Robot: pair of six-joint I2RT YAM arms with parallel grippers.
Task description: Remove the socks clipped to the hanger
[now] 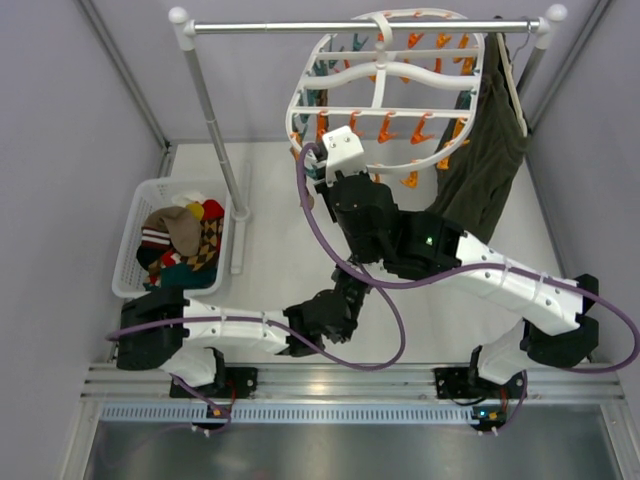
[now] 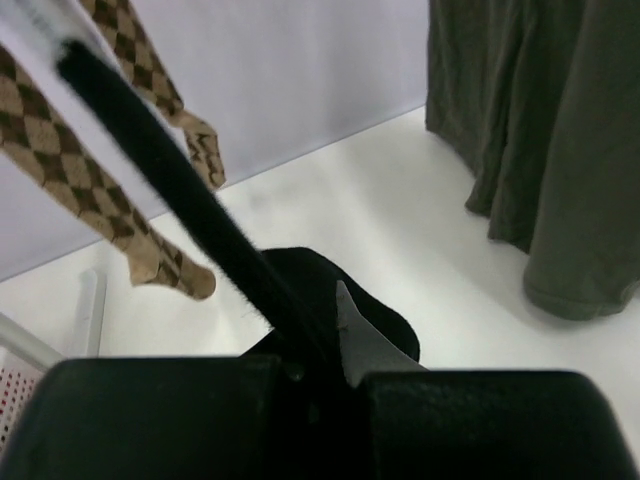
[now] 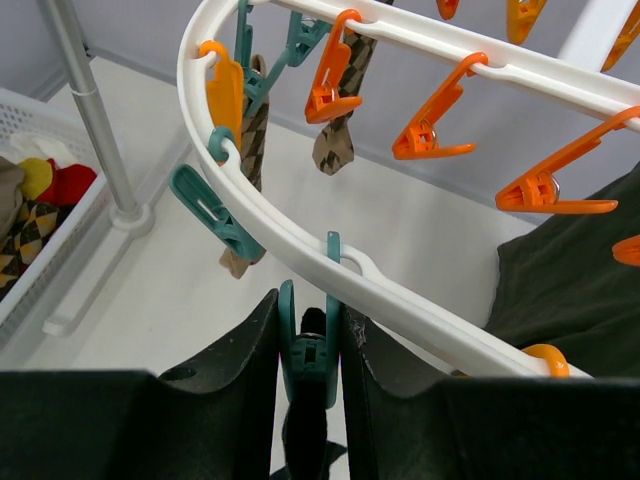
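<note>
The white oval hanger [image 1: 372, 108] hangs from the rail, and its rim crosses the right wrist view [image 3: 300, 250]. My right gripper [image 3: 310, 345] is shut on a teal peg [image 3: 309, 352] on that rim and squeezes it; a black sock [image 3: 305, 440] hangs from the peg. My left gripper [image 2: 320, 365] sits below and is shut on the black sock [image 2: 160, 180], which runs taut up to the left. Two brown-and-tan argyle socks [image 2: 60, 170] remain clipped to the hanger, also seen in the right wrist view [image 3: 335, 140]. In the top view the right gripper [image 1: 322, 160] is at the hanger's near-left rim and the left gripper [image 1: 348, 290] is under the right arm.
A white basket [image 1: 135, 235] at the left holds several socks. The dark olive garment [image 1: 490, 150] hangs at the right on the same rail. The rack's left post [image 1: 215, 120] stands between basket and hanger. Several orange pegs [image 3: 440, 130] hang without socks.
</note>
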